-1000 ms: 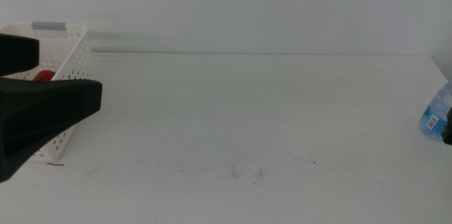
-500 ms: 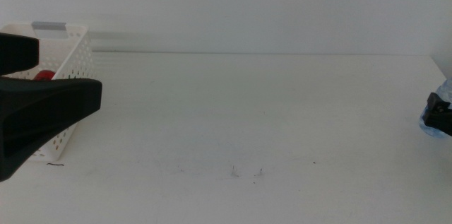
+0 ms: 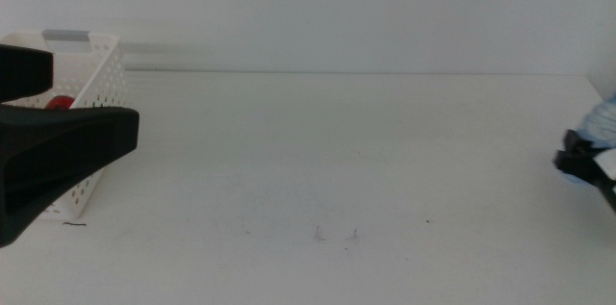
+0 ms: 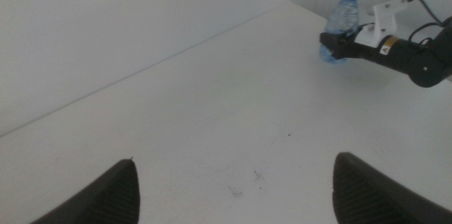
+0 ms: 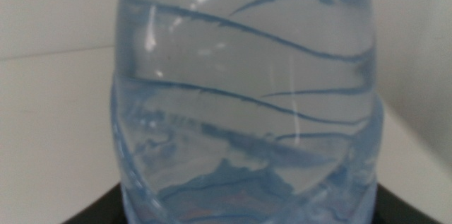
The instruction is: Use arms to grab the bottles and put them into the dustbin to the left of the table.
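Right claw (image 4: pixel 337 46) grasping the water bottle (image 4: pixel 340 20) at the desk's (image 3: pixel 327 151) far right edge. Left claw (image 4: pixel 233 185) released, waiting beside the bin (image 3: pixel 96 84). Advisable: keep the bottle upright, lift clear, then carry across.

The clear, blue-capped water bottle (image 4: pixel 340 23) stands upright between the right hand's (image 4: pixel 332 42) jaws. A red can (image 3: pixel 60 104) lies in the white bin (image 3: pixel 96 74) behind the left hand (image 3: pixel 58 132).
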Available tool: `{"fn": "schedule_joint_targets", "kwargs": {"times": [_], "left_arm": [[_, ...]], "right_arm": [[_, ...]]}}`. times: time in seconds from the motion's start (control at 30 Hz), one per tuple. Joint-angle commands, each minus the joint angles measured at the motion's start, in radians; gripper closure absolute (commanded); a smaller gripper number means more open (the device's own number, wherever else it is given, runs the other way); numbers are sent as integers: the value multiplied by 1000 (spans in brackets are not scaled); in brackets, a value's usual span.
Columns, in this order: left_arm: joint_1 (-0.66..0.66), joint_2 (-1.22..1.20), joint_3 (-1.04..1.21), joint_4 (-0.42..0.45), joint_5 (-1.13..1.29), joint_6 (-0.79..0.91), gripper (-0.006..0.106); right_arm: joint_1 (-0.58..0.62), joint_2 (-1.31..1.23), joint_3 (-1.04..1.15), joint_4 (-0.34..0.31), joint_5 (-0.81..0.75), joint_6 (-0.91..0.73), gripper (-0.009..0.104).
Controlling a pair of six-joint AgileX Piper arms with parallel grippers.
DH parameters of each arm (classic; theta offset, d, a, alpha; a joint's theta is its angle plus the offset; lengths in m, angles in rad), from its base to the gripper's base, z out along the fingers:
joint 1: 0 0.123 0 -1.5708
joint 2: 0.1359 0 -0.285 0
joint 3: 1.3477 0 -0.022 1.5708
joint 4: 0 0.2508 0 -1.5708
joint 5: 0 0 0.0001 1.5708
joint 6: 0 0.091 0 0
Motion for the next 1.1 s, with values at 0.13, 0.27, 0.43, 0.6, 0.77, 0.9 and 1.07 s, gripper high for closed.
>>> {"fn": "schedule_joint_targets", "kwargs": {"times": [0.13, 0.27, 0.43, 0.6, 0.77, 0.9, 1.07], "left_arm": [[-7, -5, 1, 1, -13, -3, 7], [-7, -5, 1, 1, -13, -3, 7], [-7, -5, 1, 1, -13, -5, 7], [-7, -5, 1, 1, -13, -5, 7], [-7, -5, 1, 1, -13, -5, 7], [-7, -5, 1, 1, -13, -5, 7], [-7, -5, 1, 1, -13, -5, 7]], "right_arm": [[274, -100, -62, 11, 72, 68, 97], [502, -71, -281, 11, 246, 68, 97], [685, 66, -600, -23, 505, 59, 97], [795, 187, -802, -51, 599, 60, 97], [824, 254, -841, -51, 587, 60, 97], [832, 275, -841, -54, 601, 60, 97], [833, 241, -841, -62, 788, 70, 75]]}}
